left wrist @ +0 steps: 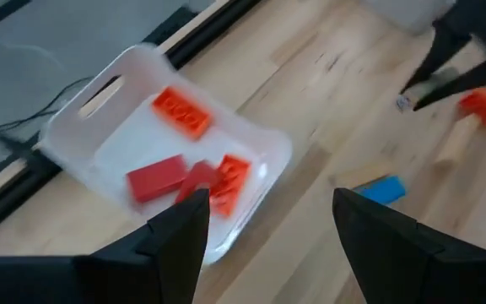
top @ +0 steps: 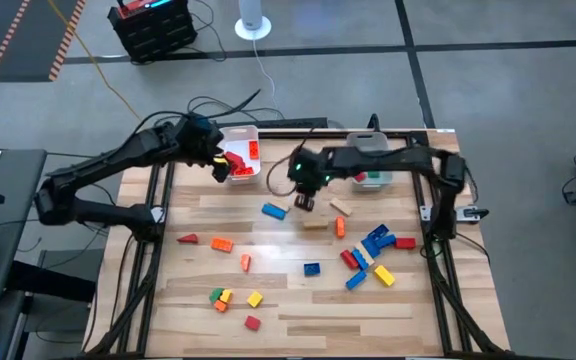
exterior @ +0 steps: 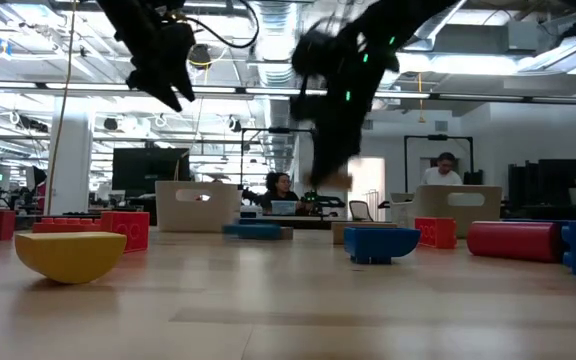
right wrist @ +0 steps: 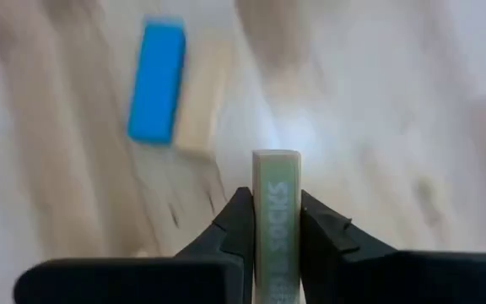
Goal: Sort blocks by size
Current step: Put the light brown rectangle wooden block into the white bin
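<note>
Right claw pinched tight on a thin tan block with letters on its side, up off the table. Blue block flat on the wood beyond it. Left claw spread apart over a clear bin of red blocks

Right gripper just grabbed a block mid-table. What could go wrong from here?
The right gripper pinches the tan block by a thin edge, a short end of it beyond the fingertips, so it could twist or slip in transit. The left gripper hovers open over the left bin, close enough that the arms may crowd.
</note>
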